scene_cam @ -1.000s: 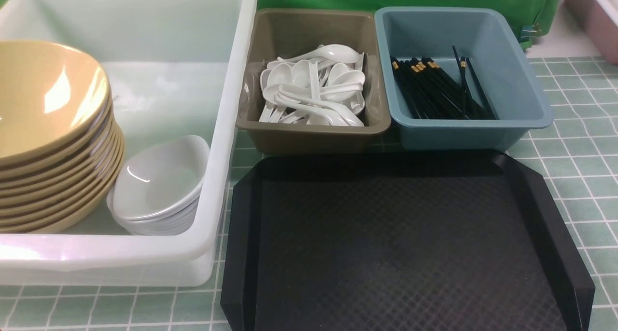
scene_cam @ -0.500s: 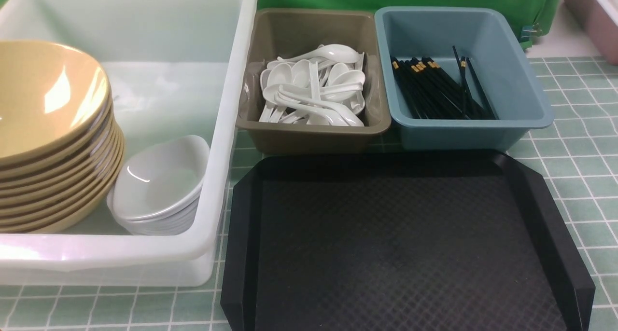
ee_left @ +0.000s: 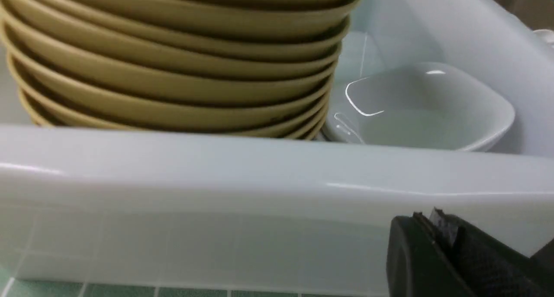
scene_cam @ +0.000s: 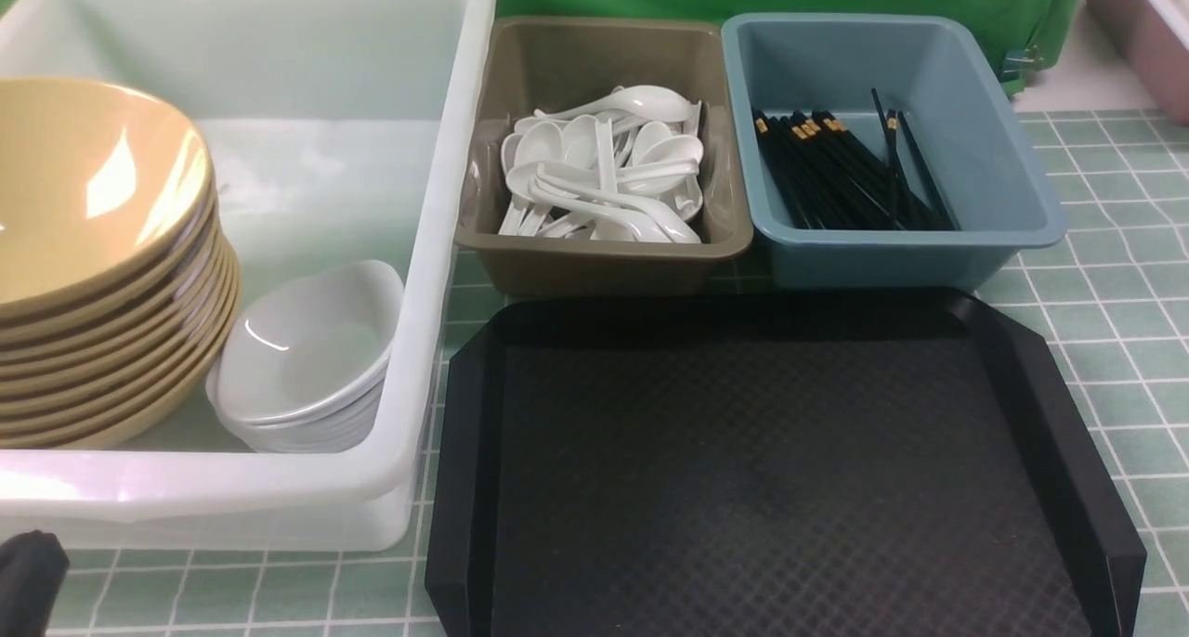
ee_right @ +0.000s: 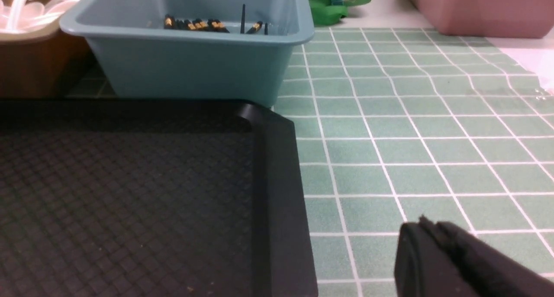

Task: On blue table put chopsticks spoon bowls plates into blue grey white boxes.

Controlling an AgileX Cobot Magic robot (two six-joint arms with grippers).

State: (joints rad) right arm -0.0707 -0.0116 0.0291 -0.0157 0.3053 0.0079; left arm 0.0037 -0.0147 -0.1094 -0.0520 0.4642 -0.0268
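Bowls [scene_cam: 93,247] and plates [scene_cam: 307,358] sit stacked in the white tub [scene_cam: 446,247], spoons [scene_cam: 604,168] and chopsticks [scene_cam: 850,173] boxed at twelve o'clock; the left tool [scene_cam: 28,581] newly appears at seven, grip empty, suggesting sorting is finished.

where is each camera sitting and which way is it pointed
Front view: sits between the arms, looking forward and down over the black tray, the white tub, grey box and blue box; a dark bit of the left arm shows at the lower left corner.
Left wrist view: low outside the white tub's near wall, facing the bowls and plates; both left claw fingers show.
Right wrist view: low over the blue table, facing the blue box with chopsticks; part of the right claw shows.
Shared: the front and right wrist views both show the tray and blue box.
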